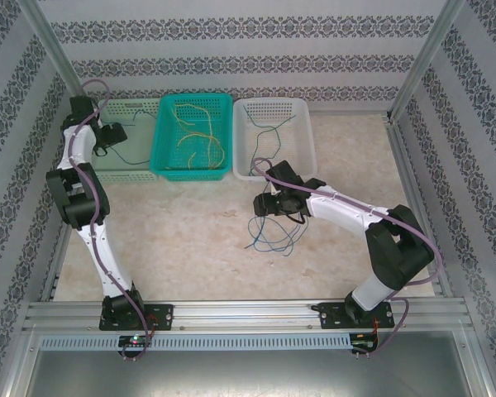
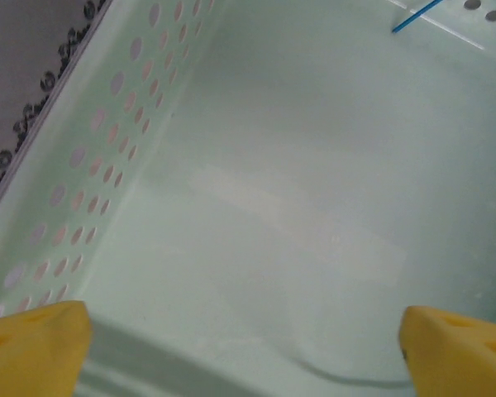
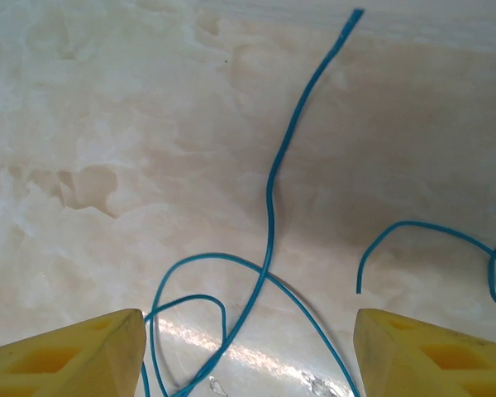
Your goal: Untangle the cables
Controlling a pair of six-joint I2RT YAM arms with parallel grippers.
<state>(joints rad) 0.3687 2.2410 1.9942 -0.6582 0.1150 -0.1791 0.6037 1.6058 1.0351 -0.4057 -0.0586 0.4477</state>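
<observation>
Several thin blue cables [image 1: 274, 236] lie in loose crossing loops on the marble table. My right gripper [image 1: 264, 205] hovers just above their far end. In the right wrist view one blue cable [image 3: 270, 207] runs up the middle and crosses a loop. The right gripper [image 3: 248, 351] is open there, its yellow fingertips [image 3: 74, 356] set wide to either side of the strands. My left gripper [image 1: 107, 136] hangs inside the pale green basket [image 1: 140, 106]. It is open [image 2: 244, 351] with nothing between the fingers, and a thin dark wire [image 2: 355, 378] curves on the basket floor.
A teal basket [image 1: 160, 132] holds yellow cables [image 1: 194, 136]. A white basket [image 1: 302, 141] to its right holds a thin dark cable [image 1: 273, 131]. A blue cable end [image 2: 413, 15] lies inside the pale green basket. Patterned walls and metal posts enclose the table.
</observation>
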